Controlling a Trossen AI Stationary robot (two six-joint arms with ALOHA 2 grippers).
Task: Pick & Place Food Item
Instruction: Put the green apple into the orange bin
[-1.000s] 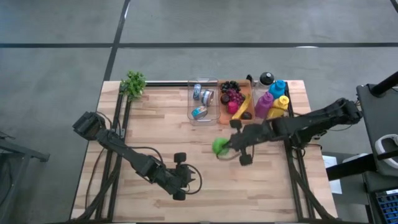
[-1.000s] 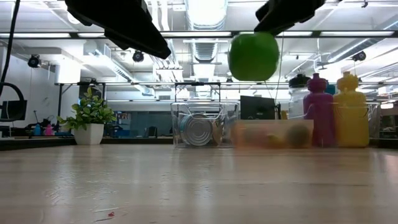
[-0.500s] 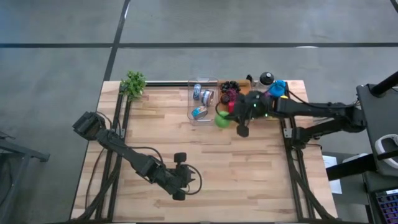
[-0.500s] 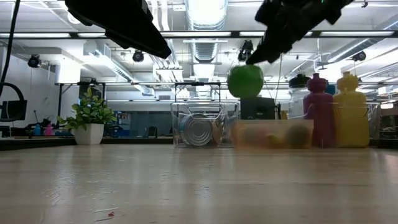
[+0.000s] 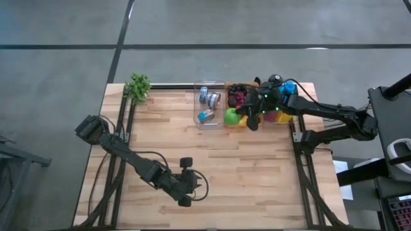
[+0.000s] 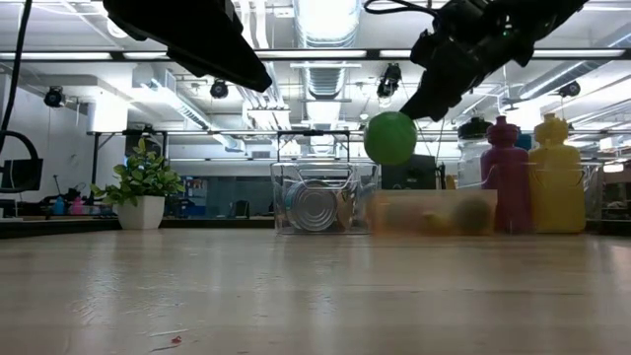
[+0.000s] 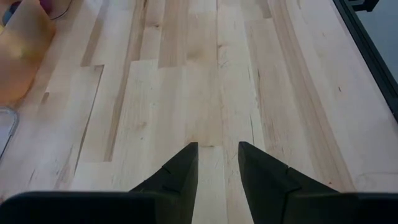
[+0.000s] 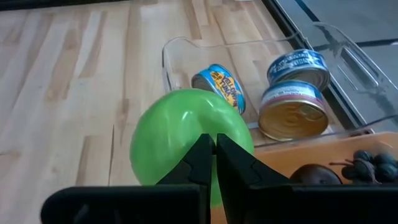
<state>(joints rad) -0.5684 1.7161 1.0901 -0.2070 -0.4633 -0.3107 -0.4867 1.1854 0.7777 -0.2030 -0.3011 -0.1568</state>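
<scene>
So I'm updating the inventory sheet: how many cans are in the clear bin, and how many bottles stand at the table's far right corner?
Cans in the clear bin: 3
Bottles, one each of magenta, yellow, blue and black-capped: 4
Total: 7

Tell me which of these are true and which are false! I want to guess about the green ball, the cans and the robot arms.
1. The right gripper holds the green apple up in the air. True.
2. The green apple lies on the table. False: it hangs above the table, near the orange tray.
3. Three cans sit in the clear bin. True.
4. The left gripper is holding a can. False: it holds nothing and waits low over bare wood.
5. A small green plant stands at a table corner. True.
</scene>
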